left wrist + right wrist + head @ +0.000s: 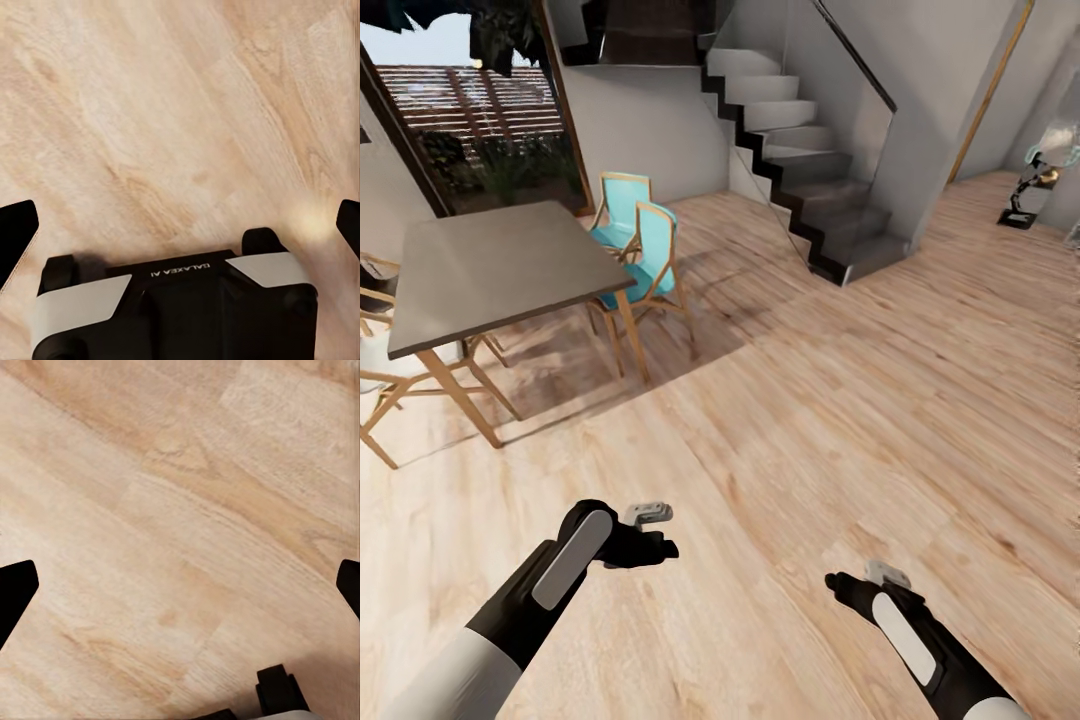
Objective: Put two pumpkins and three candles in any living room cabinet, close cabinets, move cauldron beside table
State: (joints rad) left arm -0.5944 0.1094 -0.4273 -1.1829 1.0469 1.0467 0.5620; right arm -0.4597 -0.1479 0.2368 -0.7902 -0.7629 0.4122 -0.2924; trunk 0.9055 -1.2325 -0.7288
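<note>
Pale wood floor (810, 400) fills the frame; a grey dining table (490, 270) with turquoise chairs (645, 250) upper left, stairs (800, 170) behind. Left gripper (180, 225) and right gripper (180, 585) both spread apart, empty.

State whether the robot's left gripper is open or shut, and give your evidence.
Open. In the left wrist view the left gripper's fingers sit at opposite edges of the picture, with only bare wood floor between them.

Both arms held low and forward, left gripper (650, 545) and right gripper (838, 583) empty, fingers spread wide apart, pointing inward
</note>
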